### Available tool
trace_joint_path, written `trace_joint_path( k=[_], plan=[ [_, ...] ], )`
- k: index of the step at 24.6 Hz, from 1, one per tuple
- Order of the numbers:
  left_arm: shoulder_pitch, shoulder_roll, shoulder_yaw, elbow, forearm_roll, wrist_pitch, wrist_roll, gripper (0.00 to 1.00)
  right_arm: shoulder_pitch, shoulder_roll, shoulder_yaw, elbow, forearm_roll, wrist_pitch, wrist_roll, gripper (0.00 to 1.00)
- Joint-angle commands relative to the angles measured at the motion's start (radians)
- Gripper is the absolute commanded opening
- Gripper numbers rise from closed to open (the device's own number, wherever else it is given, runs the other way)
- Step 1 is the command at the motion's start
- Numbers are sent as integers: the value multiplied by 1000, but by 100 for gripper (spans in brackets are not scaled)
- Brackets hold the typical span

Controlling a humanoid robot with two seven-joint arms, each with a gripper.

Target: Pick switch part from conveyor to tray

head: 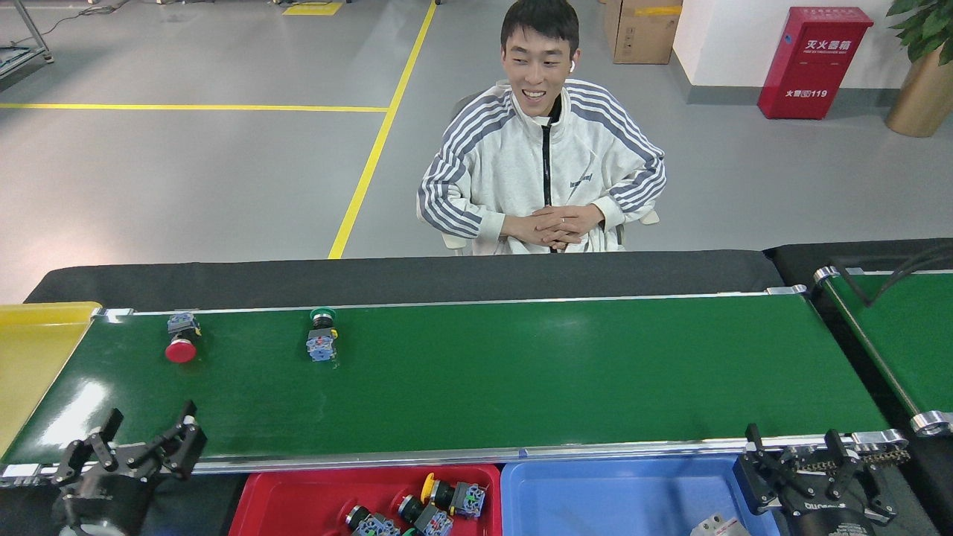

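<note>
Person [542, 160] seated behind conveyor [521, 372]

The bottom edge cuts off the red tray [298, 495], the blue tray [618, 495] and both arms. A pale part [711, 526] in the blue tray's near corner barely shows. The yellow tray [33, 365] runs off left, the second belt [904, 335] off right.

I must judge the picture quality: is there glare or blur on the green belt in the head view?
Head view: a white glare patch lies on the conveyor at its left end; a fainter sheen sits mid-belt. The red-capped switch part and green-capped switch part look sharp, but the left gripper is blurred.
</note>
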Motion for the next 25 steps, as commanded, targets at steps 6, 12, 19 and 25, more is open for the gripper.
trace_joint_path(
  k=[6,12,19,25],
  plan=[
    [-188,48,-10,245,-6,20,28,99,-1,-11,-12,-14,-2,-9,-37,100],
    [-303,96,-30,477,-6,61,107,98,4,-11,-12,-13,-2,-33,-37,100],
    [-513,157,-183,839,-8,198,262,84,4,-18,-14,0,-2,-61,-37,100],
    [-525,162,-191,897,-8,199,267,61,4,-20,-14,7,-2,-69,-37,100]
  ],
)
